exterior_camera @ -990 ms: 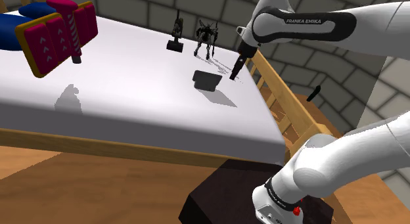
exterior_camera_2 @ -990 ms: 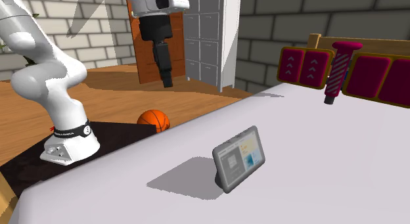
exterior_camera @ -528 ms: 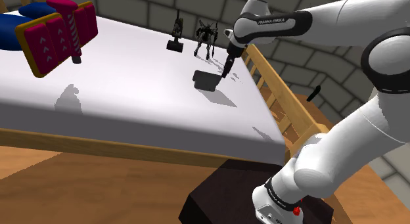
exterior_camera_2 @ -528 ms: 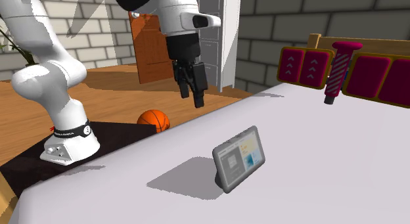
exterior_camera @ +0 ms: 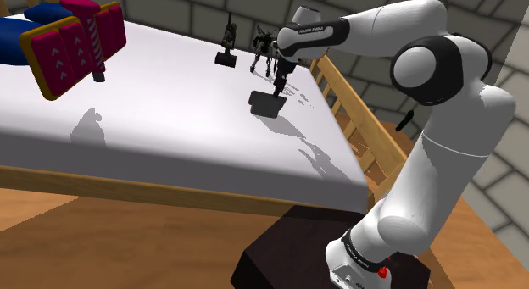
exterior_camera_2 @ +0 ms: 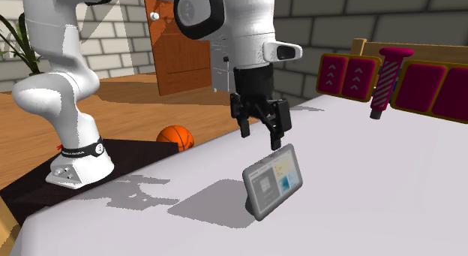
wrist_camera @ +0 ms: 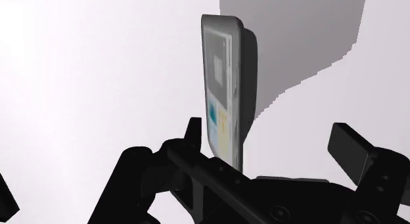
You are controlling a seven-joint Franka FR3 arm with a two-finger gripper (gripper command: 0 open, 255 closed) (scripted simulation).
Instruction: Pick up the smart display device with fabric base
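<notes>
My pincer (exterior_camera_2: 260, 134) hangs wide open and empty just above the smart display (exterior_camera_2: 274, 179), which stands tilted on the white bed (exterior_camera_2: 390, 206). The walls are grey stone and the floor is wood. Half a second ago I was higher, nearer the bed's edge. The second exterior view shows an orange ball (exterior_camera_2: 175, 137). The shoulder view shows dark figurines (exterior_camera: 264, 48) beyond the display.

White lettering on the arm's dark wrist band (exterior_camera: 310, 30) seems to read "FRANKA EMIKA", though barely legible.

Grey smart display (exterior_camera_2: 274, 179) showing blue and yellow tiles, black gripper (exterior_camera_2: 260, 140), orange ball (exterior_camera_2: 175, 137), magenta chevron-patterned cushions (exterior_camera_2: 346, 74)
</notes>
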